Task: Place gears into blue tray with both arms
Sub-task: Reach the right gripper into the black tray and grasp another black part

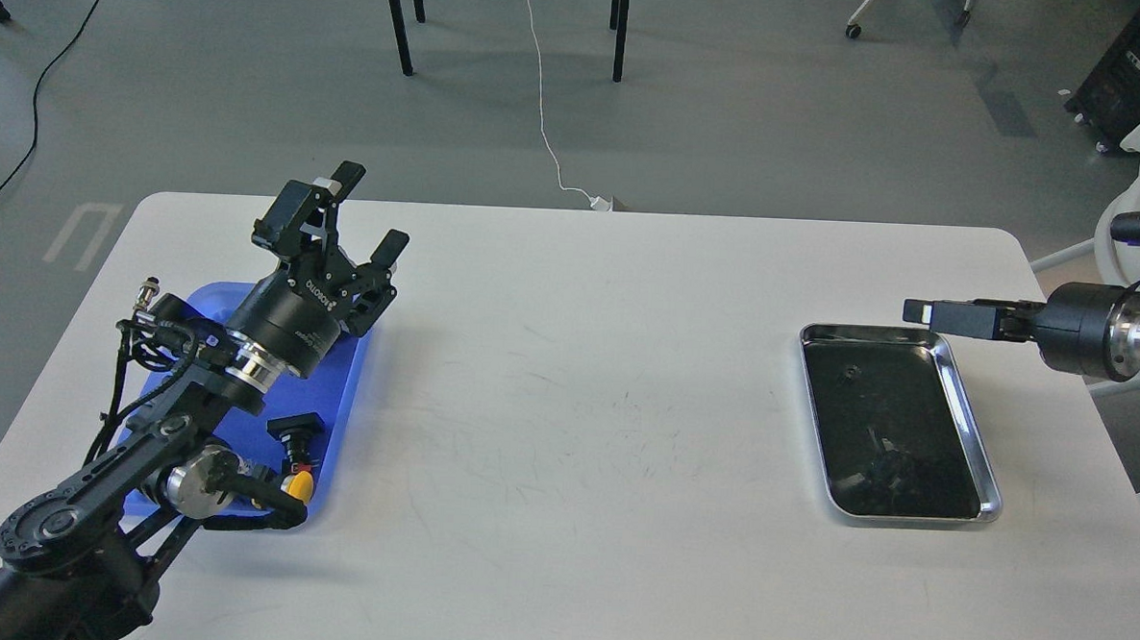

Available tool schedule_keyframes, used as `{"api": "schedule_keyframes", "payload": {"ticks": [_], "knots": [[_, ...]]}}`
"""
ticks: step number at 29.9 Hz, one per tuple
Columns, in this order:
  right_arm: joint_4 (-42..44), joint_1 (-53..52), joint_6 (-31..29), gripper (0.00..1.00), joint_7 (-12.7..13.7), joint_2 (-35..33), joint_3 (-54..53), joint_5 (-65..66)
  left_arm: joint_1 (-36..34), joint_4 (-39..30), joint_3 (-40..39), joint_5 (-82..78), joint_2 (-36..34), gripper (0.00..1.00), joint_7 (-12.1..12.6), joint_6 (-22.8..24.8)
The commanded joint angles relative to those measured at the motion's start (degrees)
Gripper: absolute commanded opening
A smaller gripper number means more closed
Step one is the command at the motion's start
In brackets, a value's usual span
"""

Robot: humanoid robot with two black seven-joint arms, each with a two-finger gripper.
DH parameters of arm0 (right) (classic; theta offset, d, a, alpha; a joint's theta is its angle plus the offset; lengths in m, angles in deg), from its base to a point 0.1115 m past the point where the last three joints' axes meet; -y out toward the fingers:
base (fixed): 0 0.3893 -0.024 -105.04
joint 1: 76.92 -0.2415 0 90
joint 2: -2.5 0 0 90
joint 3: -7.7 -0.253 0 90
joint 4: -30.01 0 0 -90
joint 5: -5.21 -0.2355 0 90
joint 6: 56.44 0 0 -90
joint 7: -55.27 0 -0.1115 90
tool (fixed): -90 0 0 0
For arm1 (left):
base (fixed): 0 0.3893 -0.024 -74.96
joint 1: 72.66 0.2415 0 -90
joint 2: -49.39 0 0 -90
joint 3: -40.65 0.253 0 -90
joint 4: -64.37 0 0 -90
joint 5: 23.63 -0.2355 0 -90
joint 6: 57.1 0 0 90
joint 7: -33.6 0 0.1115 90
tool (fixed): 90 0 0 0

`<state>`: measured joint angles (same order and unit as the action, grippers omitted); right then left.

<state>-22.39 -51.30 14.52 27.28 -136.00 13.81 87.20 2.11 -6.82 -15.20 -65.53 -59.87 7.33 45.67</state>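
Observation:
The blue tray (341,397) lies at the table's left, largely covered by my left arm. My left gripper (368,213) hovers above the tray's far right corner, tilted upward, open, with nothing between its fingers. The gears show as tiny dark pieces inside the silver-rimmed metal tray (971,424) on the right: one gear (851,373) near its far end and a small cluster of gears (886,464) toward its near end. My right gripper (917,311) points left just above that tray's far right corner. It is seen side-on, so its fingers cannot be told apart.
In the blue tray lie push-button switches, one with a yellow cap (299,484) and one black (300,427). The white table (585,407) stretches wide between the two trays. Chair legs and cables are on the floor beyond the far edge.

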Motion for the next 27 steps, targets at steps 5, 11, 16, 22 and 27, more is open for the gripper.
{"api": "schedule_keyframes", "payload": {"ticks": [5, 11, 16, 22, 27], "knots": [[10.91, -4.88, -0.20, 0.99, -0.01, 13.77, 12.00, 1.41, 0.03, 0.00, 0.04, 0.15, 1.41, 0.98, 0.09, -0.03], [15.40, -4.88, -0.11, 0.97, -0.01, 19.14, 17.53, 1.41, 0.03, 0.00, 0.13, -0.20, 1.76, 0.98, 0.35, -0.03], [16.63, -4.79, -0.11, 0.97, -0.01, 20.55, 19.82, 1.41, 0.03, 0.00, 0.13, -0.03, 1.76, 0.98, 0.35, -0.03], [17.77, -4.53, -0.11, 0.93, -0.01, 23.00, 21.23, 1.41, 0.02, 0.00, 0.13, -0.03, 1.76, 0.98, 0.44, -0.03], [19.01, -4.44, -0.03, 0.80, -0.01, 25.12, 21.32, 1.41, 0.03, -0.09, 0.13, -0.03, 1.50, 0.98, 0.44, -0.03]]}}
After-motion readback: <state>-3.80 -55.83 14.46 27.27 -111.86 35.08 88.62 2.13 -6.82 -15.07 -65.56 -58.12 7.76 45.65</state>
